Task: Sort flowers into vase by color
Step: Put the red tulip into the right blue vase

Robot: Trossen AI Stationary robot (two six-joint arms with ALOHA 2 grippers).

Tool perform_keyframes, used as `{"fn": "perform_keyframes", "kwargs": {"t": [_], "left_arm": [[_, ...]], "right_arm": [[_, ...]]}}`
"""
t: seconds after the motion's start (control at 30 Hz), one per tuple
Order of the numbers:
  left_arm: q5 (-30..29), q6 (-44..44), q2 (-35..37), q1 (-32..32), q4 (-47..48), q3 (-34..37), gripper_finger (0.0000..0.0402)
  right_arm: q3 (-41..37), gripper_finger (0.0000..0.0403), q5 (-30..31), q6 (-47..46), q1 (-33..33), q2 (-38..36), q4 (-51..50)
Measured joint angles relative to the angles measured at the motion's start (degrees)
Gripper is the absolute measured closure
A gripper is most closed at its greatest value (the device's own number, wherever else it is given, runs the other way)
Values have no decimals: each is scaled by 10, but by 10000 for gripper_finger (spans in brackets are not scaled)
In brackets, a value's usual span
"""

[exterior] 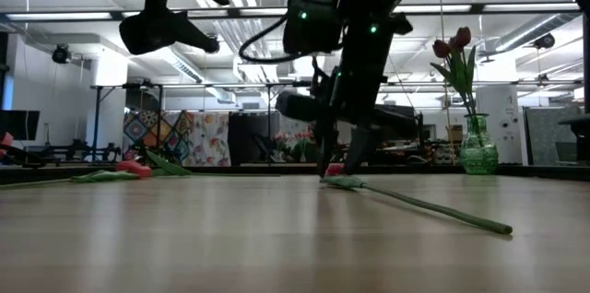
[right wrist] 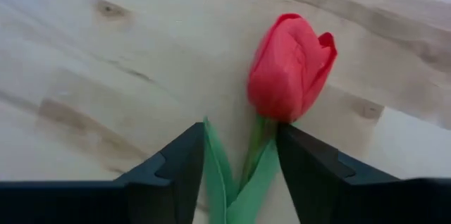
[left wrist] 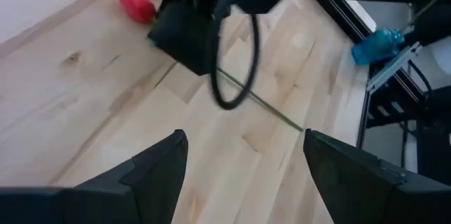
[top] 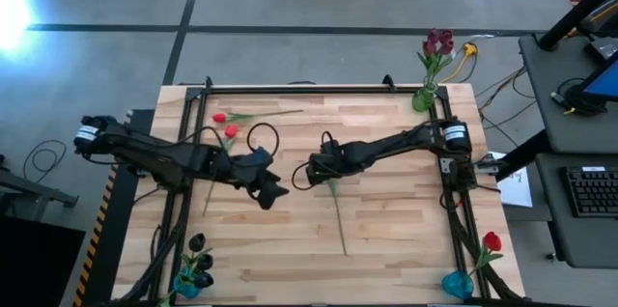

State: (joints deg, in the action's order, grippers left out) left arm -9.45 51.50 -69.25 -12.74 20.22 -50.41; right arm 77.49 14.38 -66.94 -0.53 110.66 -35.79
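A red tulip (right wrist: 290, 69) lies flat near the middle of the counter (top: 386, 239), its long green stem (top: 338, 220) trailing toward the near edge, as the right pincer (right wrist: 238, 160) comes down astride the stem just below the head — fingers on either side, closing in but not yet visibly clamped. The risk, as it looks: the fingers pinch leaf rather than stem, so the flower slips or pivots on the lift, or the tips scrape the wood and nudge the head aside. The left pincer (left wrist: 243, 168) hovers just beside, spread wide and empty — close enough that a hasty swing could bring the two arms together. Two more red flowers (top: 225, 125) lie toward the far left. Vases stand at the corners of the pale wood-plank counter: a green one (top: 423, 100) with dark red blooms, a blue one (top: 457, 285) with a single red, another blue (top: 187, 286) with near-black heads. Beyond, an open workshop with ceiling lights and patterned panels.
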Motion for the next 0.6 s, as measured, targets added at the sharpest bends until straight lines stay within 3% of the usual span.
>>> {"fn": "perform_keyframes", "kwargs": {"t": [0.17,0.4,0.6], "left_arm": [[33,-38,37,-6,-15,11,130],[45,-169,157,-13,-27,36,130],[41,-208,224,-13,-35,43,130]], "right_arm": [[2,285,2,-3,-3,17,2],[-1,380,6,8,0,8,-1],[-1,389,2,59,16,-57,-19]]}}
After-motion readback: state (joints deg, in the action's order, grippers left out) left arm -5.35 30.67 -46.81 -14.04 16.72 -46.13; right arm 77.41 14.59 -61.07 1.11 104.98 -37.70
